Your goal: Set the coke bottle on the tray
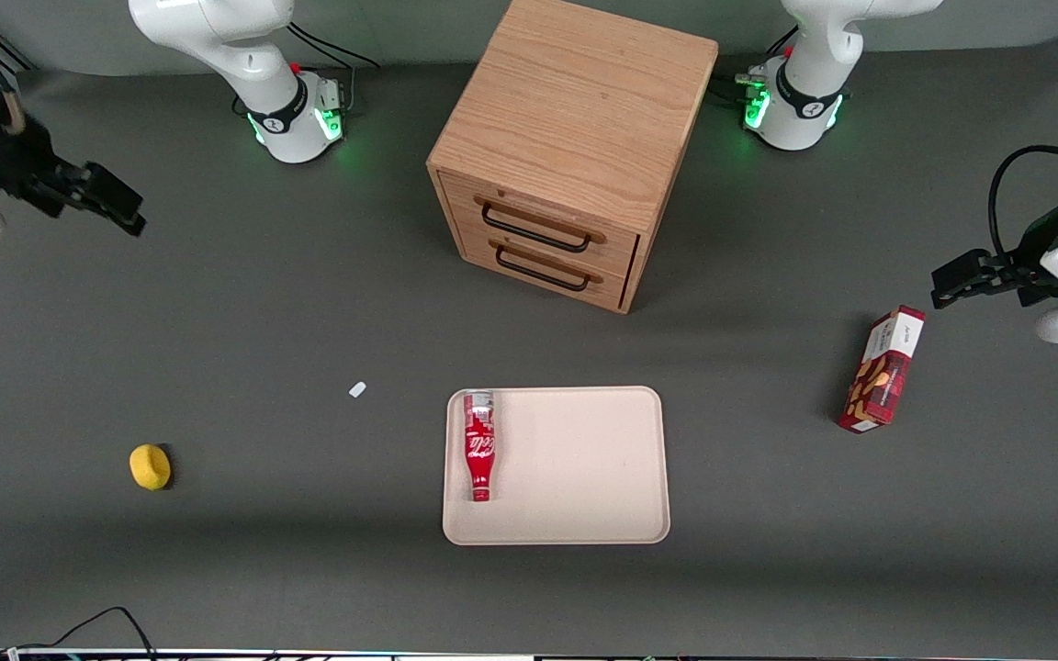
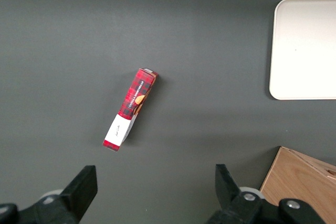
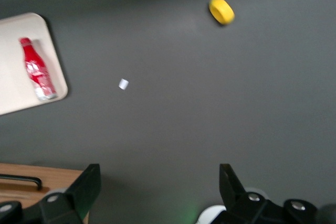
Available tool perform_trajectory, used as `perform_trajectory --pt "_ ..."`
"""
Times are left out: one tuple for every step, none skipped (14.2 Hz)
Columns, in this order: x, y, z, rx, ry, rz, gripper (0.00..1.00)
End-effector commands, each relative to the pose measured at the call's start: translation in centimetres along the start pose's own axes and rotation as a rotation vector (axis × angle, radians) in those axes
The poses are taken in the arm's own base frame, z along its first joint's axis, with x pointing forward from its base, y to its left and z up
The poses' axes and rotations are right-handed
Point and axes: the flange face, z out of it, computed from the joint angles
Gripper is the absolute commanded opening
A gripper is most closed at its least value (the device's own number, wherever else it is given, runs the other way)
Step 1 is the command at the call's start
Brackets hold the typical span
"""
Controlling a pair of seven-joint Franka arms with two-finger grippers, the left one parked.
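The coke bottle [image 1: 480, 443] lies on its side on the pale beige tray [image 1: 584, 468], along the tray's edge toward the working arm's end, cap pointing to the front camera. It also shows in the right wrist view [image 3: 37, 70] on the tray [image 3: 13, 85]. My right gripper [image 1: 111, 204] is open and empty, raised high over the working arm's end of the table, well away from the tray. Its black fingers [image 3: 86, 184] stand wide apart with only bare table between them [image 3: 157, 182].
A wooden drawer cabinet [image 1: 570, 147] stands farther from the front camera than the tray. A yellow object [image 1: 151, 466] and a small white scrap [image 1: 357, 389] lie toward the working arm's end. A red snack box [image 1: 883, 369] lies toward the parked arm's end.
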Motion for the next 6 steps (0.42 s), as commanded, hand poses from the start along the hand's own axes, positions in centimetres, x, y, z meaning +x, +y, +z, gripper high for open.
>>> perform_trajectory --pt "-3.8 2.3 2.4 0.026 -0.003 0.001 1.0" --pt "-3.6 2.2 2.3 0.025 -0.003 -0.002 1.0" --pt "-3.5 2.0 1.8 0.029 0.002 0.007 1.0" --pt "-2.9 1.8 1.6 0.031 0.003 0.017 1.0" --pt "-2.2 1.4 1.5 0.045 -0.005 0.015 1.0" --pt "-1.8 1.5 1.4 0.066 -0.016 0.023 1.0"
